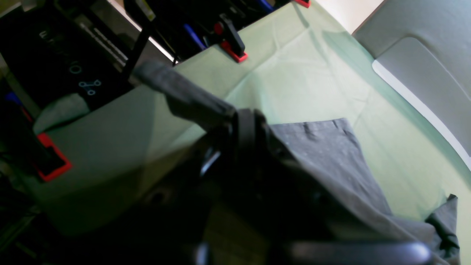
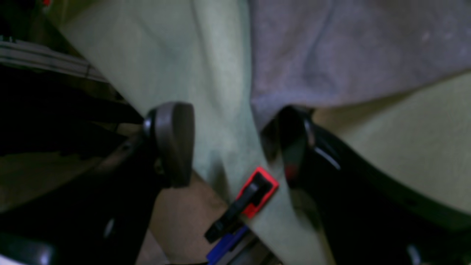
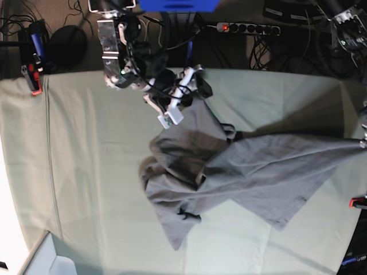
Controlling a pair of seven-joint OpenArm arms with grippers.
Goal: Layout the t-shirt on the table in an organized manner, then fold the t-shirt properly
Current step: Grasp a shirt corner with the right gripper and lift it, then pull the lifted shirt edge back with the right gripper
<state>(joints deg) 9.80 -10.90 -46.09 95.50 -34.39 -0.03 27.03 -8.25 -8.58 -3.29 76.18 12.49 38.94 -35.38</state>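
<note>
Base view, left to right. Upper left: a red clamp [image 3: 35,89] clips the green cloth of the table [image 3: 86,172]. Top centre-left: right gripper [image 3: 192,77] sits at the upper tip of the t-shirt [image 3: 241,172], where the grey fabric rises to a peak. From there the shirt spreads down & right across mid-frame, rumpled at centre, one long flap reaching the right edge, a pointed flap toward bottom centre.

Right wrist view: right gripper [image 2: 235,143] jaws wide apart; dark pad [image 2: 173,143] at left over bare cloth, the other finger [image 2: 294,147] touching the shirt's hem at centre. Shirt [image 2: 349,51] fills upper right. Nothing pinched btwn the two.

Left wrist view: left gripper [image 1: 235,125] at frame centre, shirt [image 1: 331,158] draped from it toward lower right; looks clamped on the fabric edge. Red clamps [image 1: 235,53] upper centre.
</note>
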